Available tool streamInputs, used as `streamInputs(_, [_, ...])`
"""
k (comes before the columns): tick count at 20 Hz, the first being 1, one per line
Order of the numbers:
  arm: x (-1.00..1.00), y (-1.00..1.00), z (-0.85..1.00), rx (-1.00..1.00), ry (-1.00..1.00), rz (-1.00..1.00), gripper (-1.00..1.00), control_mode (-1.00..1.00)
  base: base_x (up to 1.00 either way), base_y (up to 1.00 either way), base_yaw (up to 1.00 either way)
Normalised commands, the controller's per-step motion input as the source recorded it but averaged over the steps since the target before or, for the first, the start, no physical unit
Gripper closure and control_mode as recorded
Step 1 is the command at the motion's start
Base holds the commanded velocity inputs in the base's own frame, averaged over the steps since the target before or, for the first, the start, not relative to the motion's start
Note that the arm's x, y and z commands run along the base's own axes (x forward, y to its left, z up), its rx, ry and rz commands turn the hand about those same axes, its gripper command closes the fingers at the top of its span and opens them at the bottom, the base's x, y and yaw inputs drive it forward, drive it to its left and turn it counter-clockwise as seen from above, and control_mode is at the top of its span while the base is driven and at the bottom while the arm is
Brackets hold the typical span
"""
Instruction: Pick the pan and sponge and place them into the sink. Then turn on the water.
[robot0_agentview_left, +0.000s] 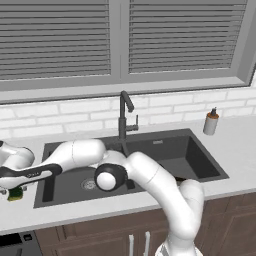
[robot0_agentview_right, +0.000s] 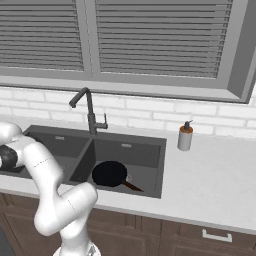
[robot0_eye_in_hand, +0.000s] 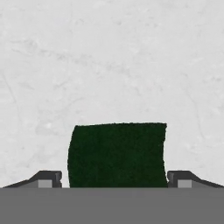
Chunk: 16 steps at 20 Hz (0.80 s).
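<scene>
Two basins of the wide dark grey sink (robot0_agentview_left: 165, 137) are showing in the left base view, but the white arm is crossing in front of them and is hiding most of the left basin. From the right base view the right basin is lying open to the eye, and the round shallow black frying pan (robot0_agentview_right: 110, 174) is sitting on its floor with the thin handle pointing toward the front right corner; in the left base view this pan is hidden behind the arm. The tall dark curved faucet (robot0_agentview_left: 123, 114) is standing behind the divider between the basins. A small grey soap bottle with a brown pump (robot0_agentview_left: 211, 121) is standing on the pale counter (robot0_agentview_left: 240, 145) to the right of the sink.

The gripper (robot0_agentview_left: 9, 190) is reaching down at the left edge of the left base view, over the counter left of the sink. The small yellow sponge with a green top layer (robot0_eye_in_hand: 117, 154) is lying there between the two finger tips, which are standing apart on either side of it; whether they are touching it is hard to tell.
</scene>
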Motion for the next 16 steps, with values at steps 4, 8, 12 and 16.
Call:
streamInputs(4, [0.00,0.00,-0.23,0.00,0.00,0.00,1.00,-1.00,0.00,0.00,0.00])
streamInputs(8, [0.00,0.00,0.00,0.00,0.00,0.00,1.00,-1.00,0.00,0.00,0.00])
streamInputs(12, [-0.02,-0.35,0.09,0.00,0.00,0.00,1.00,-1.00,0.00,0.00,0.00])
streamInputs(16, [-0.17,-0.70,0.36,0.00,0.05,0.00,1.00,-1.00,0.00,0.00,0.00])
